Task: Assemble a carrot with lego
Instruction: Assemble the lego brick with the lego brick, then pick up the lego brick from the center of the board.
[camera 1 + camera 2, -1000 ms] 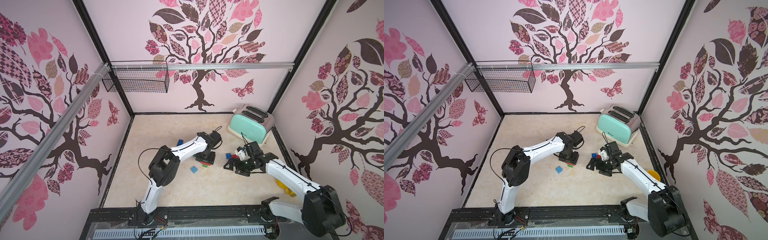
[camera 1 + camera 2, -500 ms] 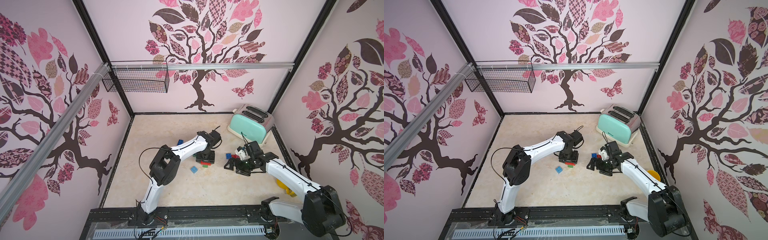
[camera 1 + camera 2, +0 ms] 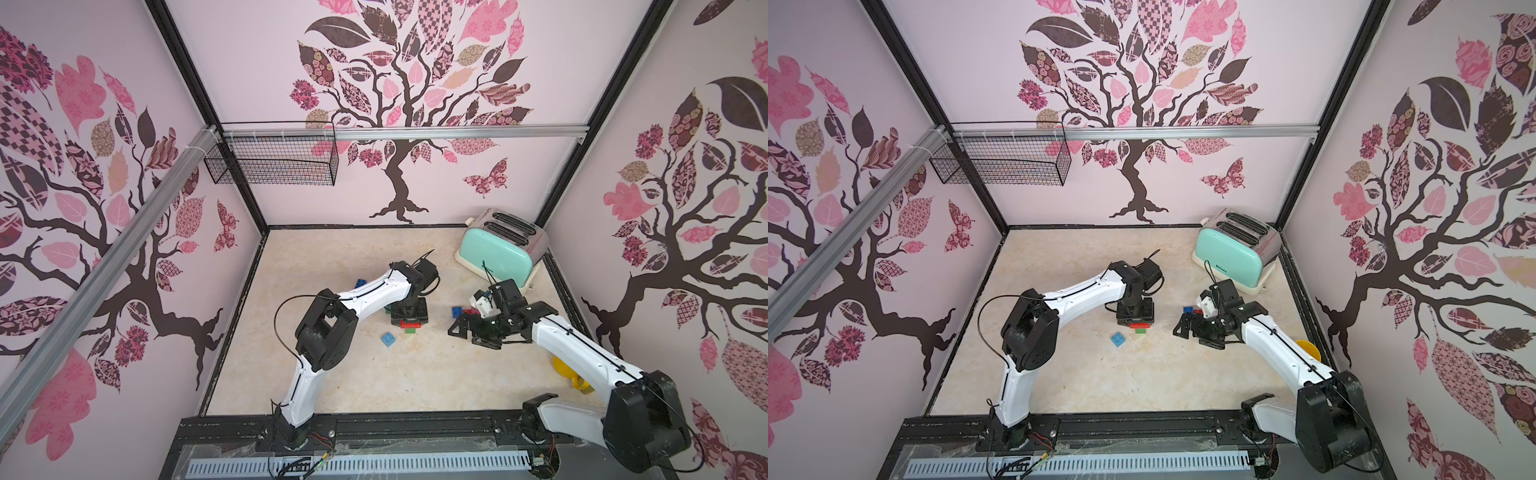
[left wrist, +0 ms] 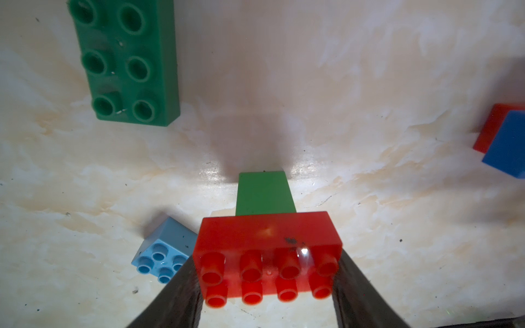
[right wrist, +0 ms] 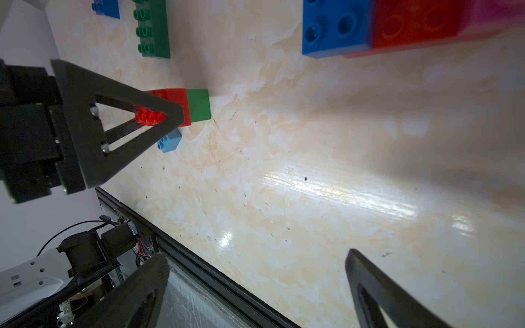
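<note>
Carrot stack (image 4: 267, 224), so far a red brick (image 4: 267, 235) joined to a small green brick (image 4: 265, 193), hung green end down at the table (image 4: 369, 85) near its middle (touching or just above, I could not tell), clenched across the red brick by the left gripper (image 4: 267, 267). A light blue brick (image 4: 163, 250) lay just beside it, a long green brick (image 4: 127, 62) farther off. The right gripper (image 5: 255, 255) hovered splayed wide and empty near a dark blue brick (image 5: 335, 28) touching a second red brick (image 5: 414, 25).
</note>
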Motion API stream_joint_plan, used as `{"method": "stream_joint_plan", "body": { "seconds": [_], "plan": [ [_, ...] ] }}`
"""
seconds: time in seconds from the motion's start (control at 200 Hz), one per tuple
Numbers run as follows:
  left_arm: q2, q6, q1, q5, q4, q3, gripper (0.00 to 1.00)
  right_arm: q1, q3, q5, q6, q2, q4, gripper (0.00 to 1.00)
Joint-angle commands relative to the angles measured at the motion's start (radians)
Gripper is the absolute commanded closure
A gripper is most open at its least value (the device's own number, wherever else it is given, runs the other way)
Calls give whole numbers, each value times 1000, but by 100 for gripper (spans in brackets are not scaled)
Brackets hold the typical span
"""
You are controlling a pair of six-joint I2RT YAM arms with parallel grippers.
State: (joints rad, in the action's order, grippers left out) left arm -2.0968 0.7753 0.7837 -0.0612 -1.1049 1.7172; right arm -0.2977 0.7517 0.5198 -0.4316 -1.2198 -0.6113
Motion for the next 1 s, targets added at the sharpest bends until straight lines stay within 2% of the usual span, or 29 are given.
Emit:
{"method": "stream_joint_plan", "body": {
  "seconds": [0.0,0.21,0.435,0.57,0.765,0.995],
  "plan": [
    [-21,9,-20,67,1,-33,45,6,44,-6,13,-10,-26,1],
    [11,4,-20,66,0,-15,27,5,82,-10,23,-27,-35,1],
    [65,0,-21,49,17,-22,10,4,192,-32,81,-88,-77,1],
    [114,14,-35,44,18,-61,6,2,275,-39,134,-151,-94,0],
    [284,24,-119,52,70,-218,5,-35,452,-86,235,-280,-125,0],
    [449,20,-237,70,114,-425,6,-251,708,-244,429,-508,-184,0]
  ]
}}
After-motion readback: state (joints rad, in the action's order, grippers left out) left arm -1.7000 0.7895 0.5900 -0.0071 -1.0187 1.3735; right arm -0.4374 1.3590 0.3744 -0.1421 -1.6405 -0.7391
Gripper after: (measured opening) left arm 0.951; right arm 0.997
